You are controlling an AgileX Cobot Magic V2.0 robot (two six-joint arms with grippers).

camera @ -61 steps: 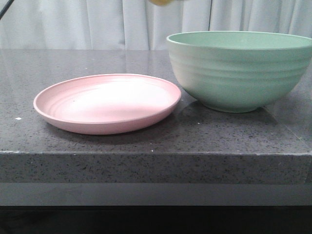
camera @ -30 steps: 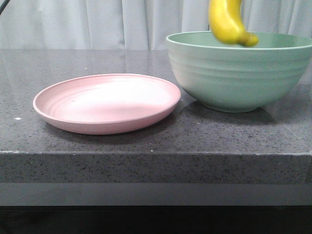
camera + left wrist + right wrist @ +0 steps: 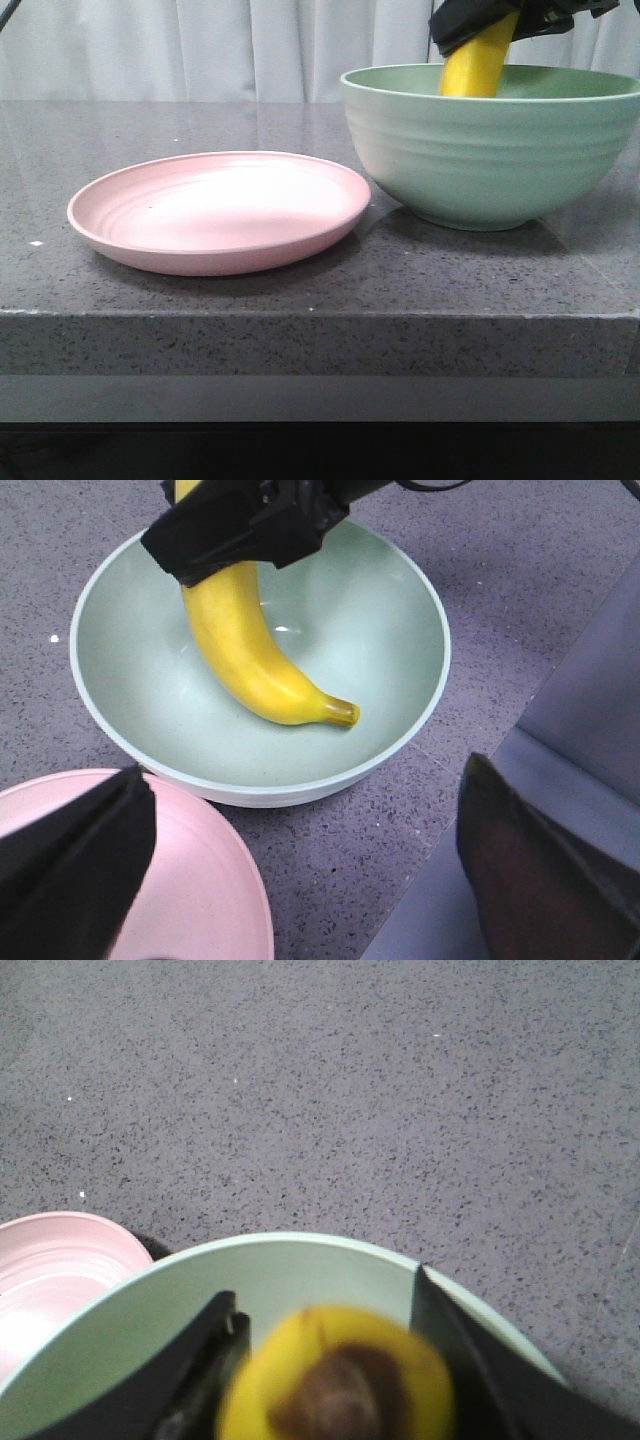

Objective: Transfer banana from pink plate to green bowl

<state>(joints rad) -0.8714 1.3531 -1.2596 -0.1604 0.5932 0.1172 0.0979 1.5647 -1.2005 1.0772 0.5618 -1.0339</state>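
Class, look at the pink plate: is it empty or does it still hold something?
Empty. The pink plate shows only bare surface; the banana hangs inside the green bowl, held by the right gripper.

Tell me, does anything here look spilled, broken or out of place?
Nothing stands out. The pink plate sits flat and bare on the counter, the green bowl stands upright beside it, and the right gripper holds the banana inside the bowl, its skin unmarked. The left gripper hangs open above.
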